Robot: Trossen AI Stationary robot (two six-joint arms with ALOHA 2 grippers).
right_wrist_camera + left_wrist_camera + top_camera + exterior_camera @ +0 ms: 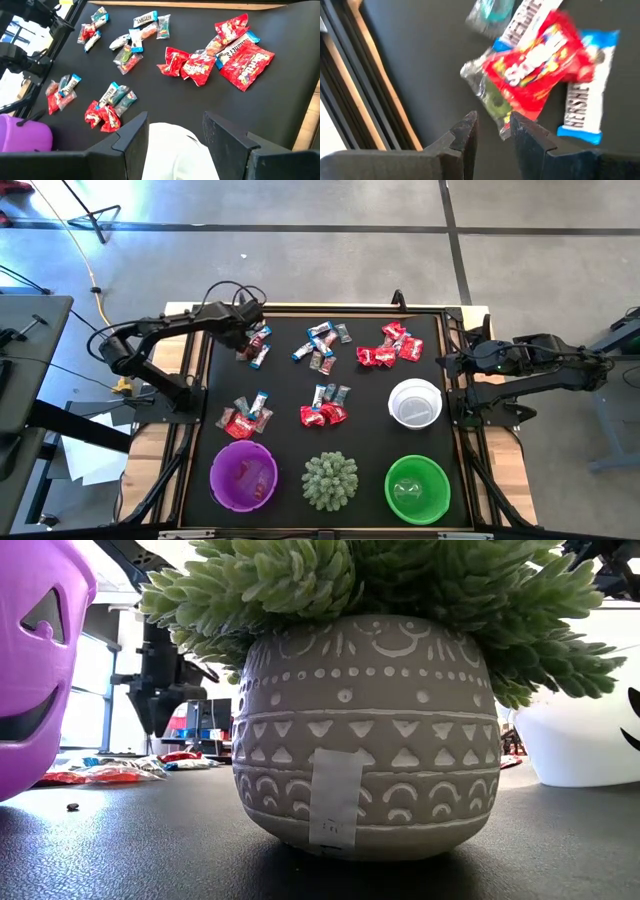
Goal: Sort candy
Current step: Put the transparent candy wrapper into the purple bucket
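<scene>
Candy lies in several small piles on the black mat: red, blue-and-white and clear-wrapped pieces. My left gripper hangs over the far-left pile, fingers a narrow gap apart. Just ahead of them lie a clear-wrapped greenish candy, a red pack and a blue-and-white bar. My right gripper waits open at the mat's right edge, its fingers above the white bowl. My left gripper comes down from above at the clear-wrapped candy's near corner, which lies beside the inner side of one finger. Whether the finger touches the wrapper, I cannot tell. The candy lies on the mat under the red pack's edge.
Along the mat's near side stand a purple bowl, a spiky pale-green plant in a patterned pot and a green bowl. The white bowl stands right of centre. The pot fills the low view.
</scene>
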